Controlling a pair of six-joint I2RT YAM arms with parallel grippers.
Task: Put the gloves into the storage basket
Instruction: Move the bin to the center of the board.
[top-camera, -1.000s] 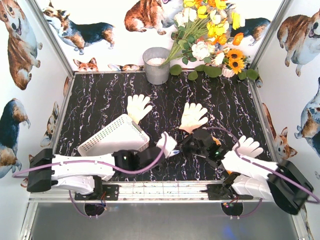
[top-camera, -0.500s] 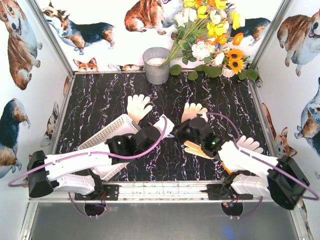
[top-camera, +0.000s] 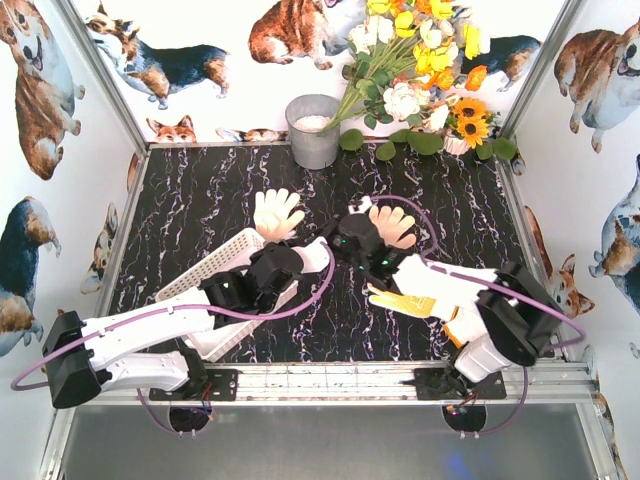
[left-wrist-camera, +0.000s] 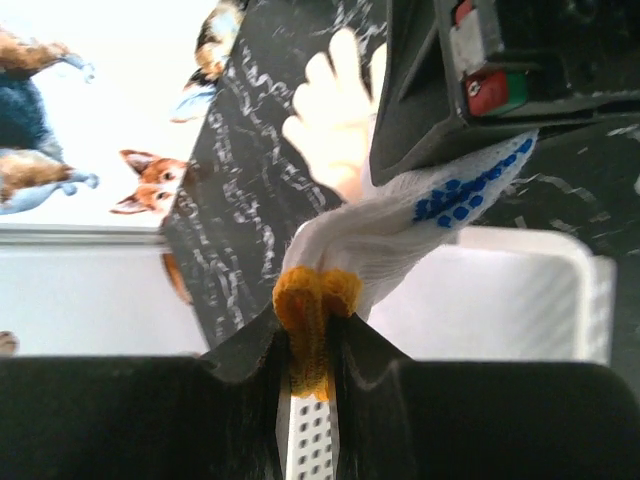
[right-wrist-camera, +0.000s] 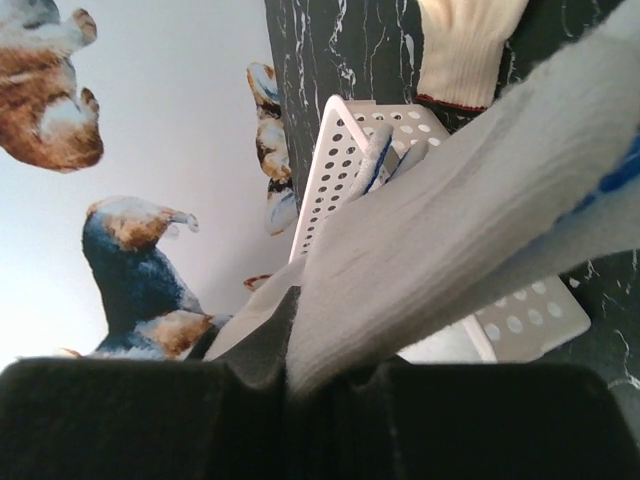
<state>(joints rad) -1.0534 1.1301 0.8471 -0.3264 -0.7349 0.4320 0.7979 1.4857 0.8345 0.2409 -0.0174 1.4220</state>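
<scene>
The yellow glove lies on the desk, close to the arms. Past it, the left tool pinches the dotted glove by its orange cuff. The right tool pinches its other end. The dotted glove hangs just beside the basket, and I see no glove inside. The left cream glove and right cream glove wait farther off. Both arms have reached farther out than a second ago.

You see soft knit cloth in the dotted glove: a matt white weave with raised blue dots that look rubbery, and a ribbed orange cuff. The cream glove and the yellow glove look like the same matt cloth. The storage basket is smooth white plastic punched with holes. Your table has a black marble-look top, faintly glossy. The bucket is dull grey metal. The left gripper has matt black fingers.
</scene>
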